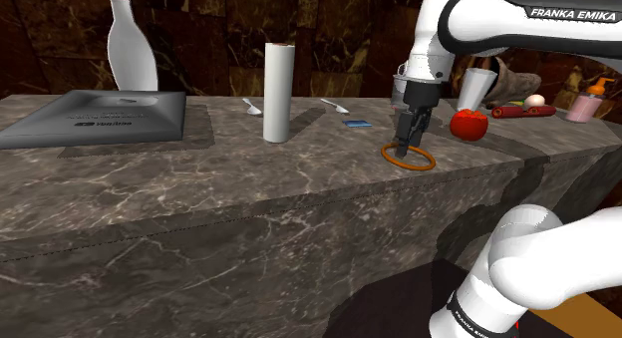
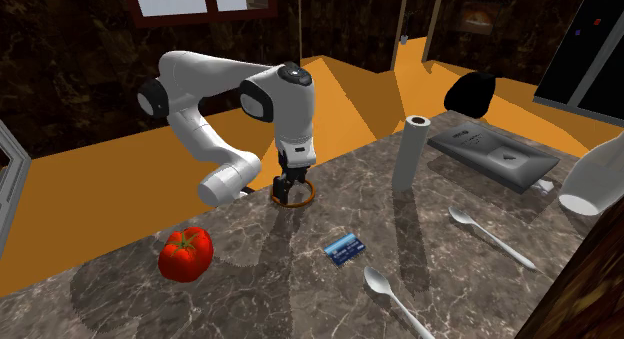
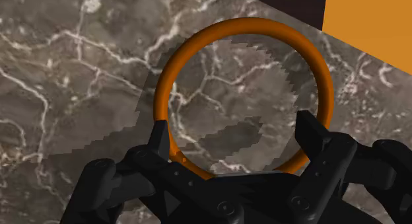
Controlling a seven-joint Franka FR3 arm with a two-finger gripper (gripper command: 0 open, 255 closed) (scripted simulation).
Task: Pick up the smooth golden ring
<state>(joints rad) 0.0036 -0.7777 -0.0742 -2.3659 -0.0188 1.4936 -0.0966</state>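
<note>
The ring (image 1: 430, 160) (image 2: 304, 198) (image 3: 244, 26) is a smooth orange-brown hoop lying flat on the dark marble counter (image 1: 199, 186), close to the counter's edge. My black gripper (image 1: 403, 150) (image 2: 287, 190) (image 3: 234, 127) points straight down over one side of the hoop. Its fingers stand wide apart, open. In the wrist view one fingertip (image 3: 160, 133) overlaps the rim and the other sits just inside the opposite rim. Whether the tips touch the ring or the counter I cannot tell.
A red tomato (image 1: 468, 124) (image 2: 186, 253) lies near the ring. A white upright cylinder (image 1: 277, 92) (image 2: 410, 152), a small blue card (image 1: 356, 124) (image 2: 344, 249), two spoons (image 2: 490, 237) and a flat grey box (image 1: 100, 117) share the counter. Orange floor (image 3: 370, 24) lies beyond the edge.
</note>
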